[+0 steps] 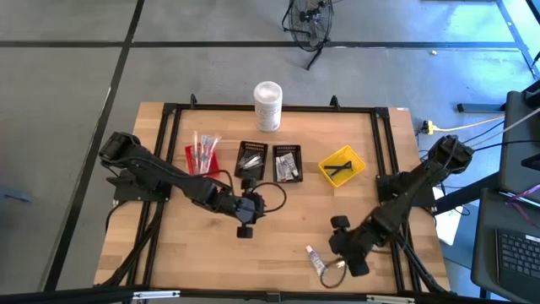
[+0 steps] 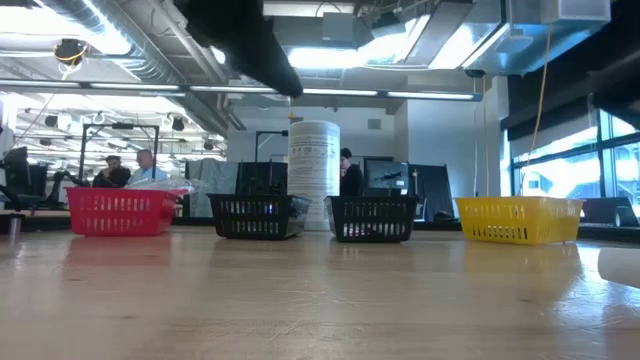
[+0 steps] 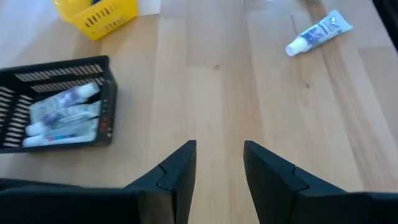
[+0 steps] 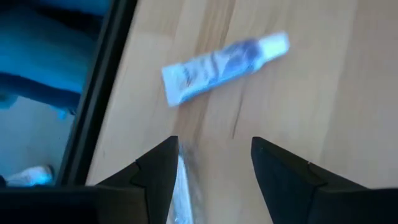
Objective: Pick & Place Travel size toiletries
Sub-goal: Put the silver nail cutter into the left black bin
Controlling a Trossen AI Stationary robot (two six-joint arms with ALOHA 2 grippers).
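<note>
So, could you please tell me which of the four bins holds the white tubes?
The right-hand black bin, beside the yellow bin; the red bin holds slim toothbrushes.

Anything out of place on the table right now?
Yes: one small white tube lies loose on the bare wood near the table's front edge, outside the bins, beside the open right gripper. A clear wrapper lies by that gripper's finger. The bins stand in a tidy row.

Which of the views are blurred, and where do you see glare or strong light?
Right wrist view: the small tube is smeared by motion blur. Low view: bright ceiling lights, glare at the windows, table surface soft in the foreground. High view: blue light falls on the floor at the right.
</note>
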